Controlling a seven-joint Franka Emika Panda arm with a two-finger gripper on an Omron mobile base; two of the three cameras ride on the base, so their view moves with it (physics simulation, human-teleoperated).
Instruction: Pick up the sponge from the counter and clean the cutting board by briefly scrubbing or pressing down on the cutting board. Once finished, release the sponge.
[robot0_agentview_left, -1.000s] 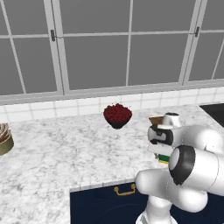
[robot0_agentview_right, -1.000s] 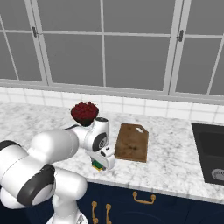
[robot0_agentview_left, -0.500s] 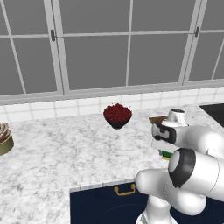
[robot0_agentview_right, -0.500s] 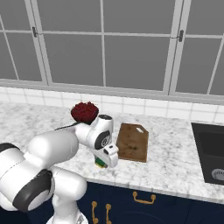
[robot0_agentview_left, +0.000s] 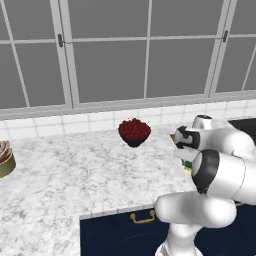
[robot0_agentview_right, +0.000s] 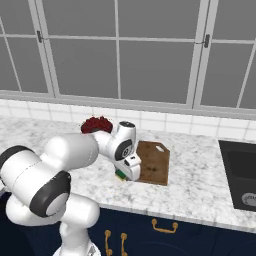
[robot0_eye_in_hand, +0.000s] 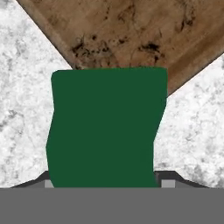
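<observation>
The sponge, dark green on top, sits between my fingertips, and its sides are pinched inward. My gripper is shut on it, just off a corner of the brown cutting board. From the right base view the gripper points down at the counter, with the sponge's green and yellow edge showing under it, left of the cutting board. In the left base view the arm hides most of the gripper and the sponge.
A dark bowl of red fruit stands behind the arm near the tiled wall, also seen in the left base view. A dark sink lies at the far right. A brown pot sits at the counter's left end.
The jaws have narrowed onto the sponge and now pinch it. The hand has shifted slightly toward the cutting board.
</observation>
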